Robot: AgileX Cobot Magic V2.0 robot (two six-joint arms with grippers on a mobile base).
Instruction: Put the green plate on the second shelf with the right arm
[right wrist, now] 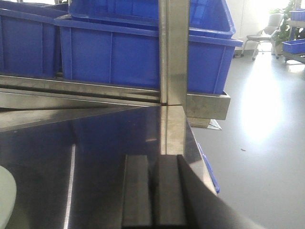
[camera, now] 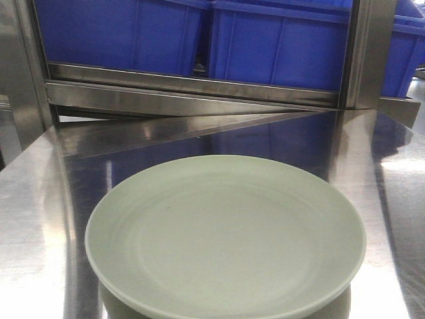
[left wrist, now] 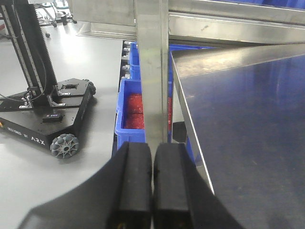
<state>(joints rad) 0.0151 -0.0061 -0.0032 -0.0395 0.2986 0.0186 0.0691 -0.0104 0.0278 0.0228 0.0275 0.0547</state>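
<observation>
The green plate (camera: 226, 239) is a large pale mint-green plate lying flat on the steel shelf surface (camera: 40, 199), close in the front view. Its edge shows at the lower left of the right wrist view (right wrist: 5, 198). My right gripper (right wrist: 153, 160) is shut and empty, hovering over the right part of the shelf, to the right of the plate and apart from it. My left gripper (left wrist: 152, 145) is shut and empty, off the shelf's left edge in front of a steel post (left wrist: 152, 71). Neither gripper shows in the front view.
Blue plastic bins (camera: 279, 40) stand on the steel rack level behind and above the plate. A steel upright (right wrist: 172, 71) stands at the shelf's right edge. Below left are blue bins with red contents (left wrist: 133, 109) and a black wheeled robot base (left wrist: 47, 119) on the floor.
</observation>
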